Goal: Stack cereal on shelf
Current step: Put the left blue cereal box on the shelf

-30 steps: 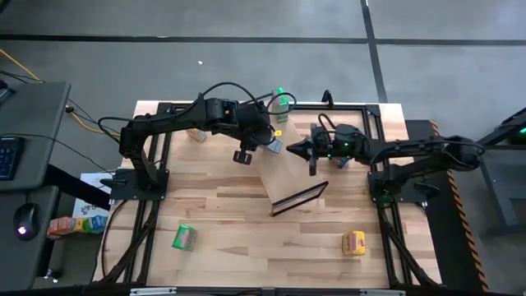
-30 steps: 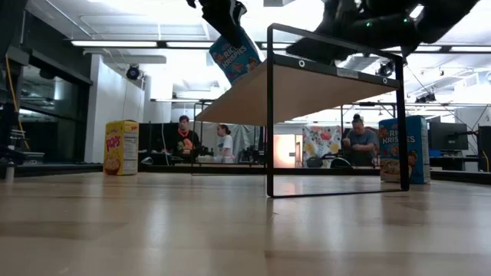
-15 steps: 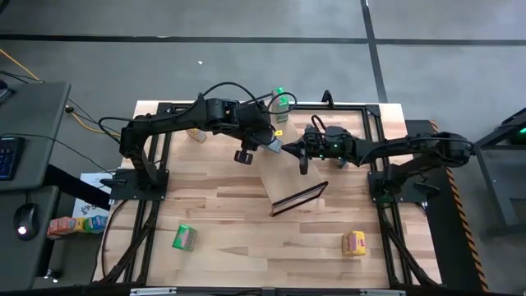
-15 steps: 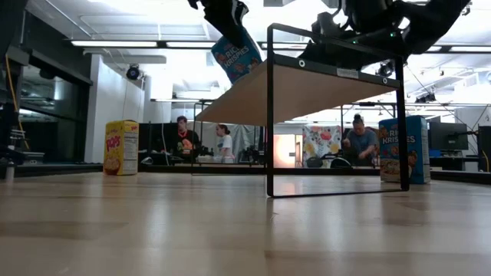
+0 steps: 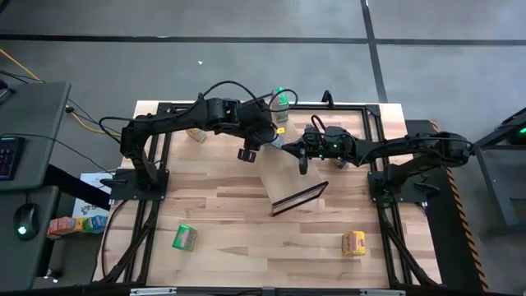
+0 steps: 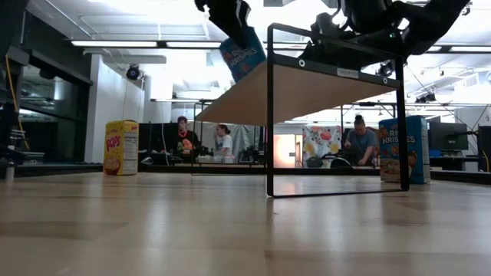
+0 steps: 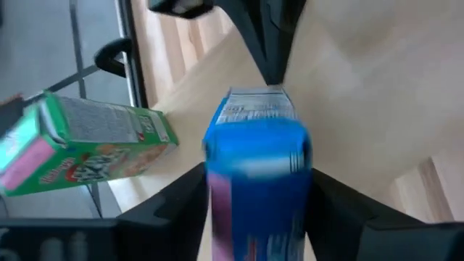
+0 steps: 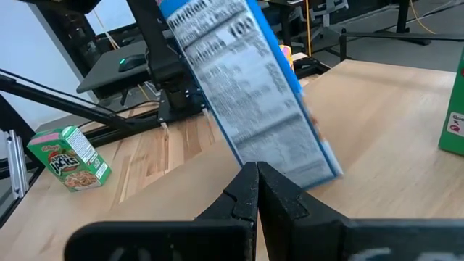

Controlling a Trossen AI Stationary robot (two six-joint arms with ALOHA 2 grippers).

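Overhead: left fingers [image 7: 181, 203] grip blue box [image 7: 257, 181] above shelf [image 5: 289, 171]; right fingers [image 8: 255, 190] closed.

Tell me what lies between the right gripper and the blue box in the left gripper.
Nothing but bare shelf. In the high view the right gripper, shut, sits close beside the blue box held by the left gripper; the right wrist view shows no object between them.
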